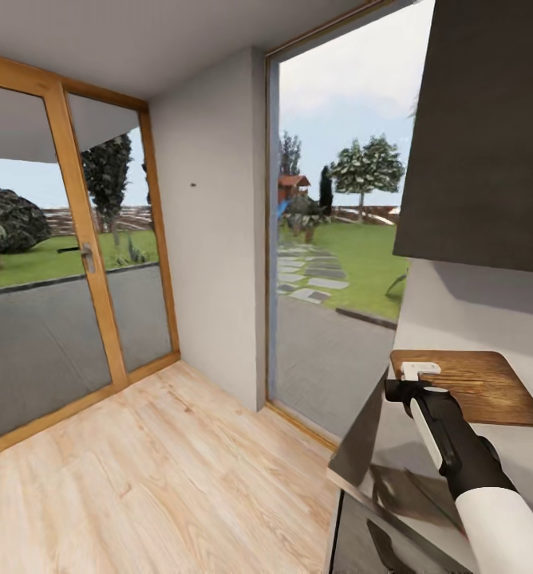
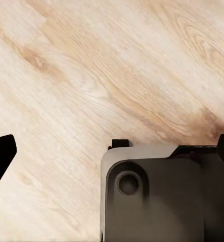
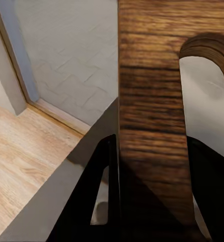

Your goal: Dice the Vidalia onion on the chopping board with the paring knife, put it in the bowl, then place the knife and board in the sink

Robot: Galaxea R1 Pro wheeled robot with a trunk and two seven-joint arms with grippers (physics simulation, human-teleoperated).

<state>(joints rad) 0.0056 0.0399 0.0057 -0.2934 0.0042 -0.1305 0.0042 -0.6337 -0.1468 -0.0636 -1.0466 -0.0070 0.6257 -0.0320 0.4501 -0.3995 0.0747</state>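
The brown wooden chopping board (image 1: 478, 387) is held level in the air above the end of the dark grey countertop (image 1: 370, 450), at the lower right of the head view. My right gripper (image 1: 420, 375) is shut on its near edge. In the right wrist view the board (image 3: 152, 101) runs between the dark fingers (image 3: 99, 196), and its cut-out handle slot shows beside them. My left gripper (image 2: 112, 151) is open, its dark fingertips (image 2: 1, 154) far apart over the light wood floor (image 2: 91, 75), holding nothing. The onion, knife, bowl and sink are out of view.
A glossy black upper cabinet (image 1: 490, 127) hangs above the board. A wood-framed glass door (image 1: 83, 255) and a tall window (image 1: 338, 239) look onto a garden, with a white wall pillar (image 1: 211, 223) between them. My own grey base (image 2: 157, 196) sits below the left gripper.
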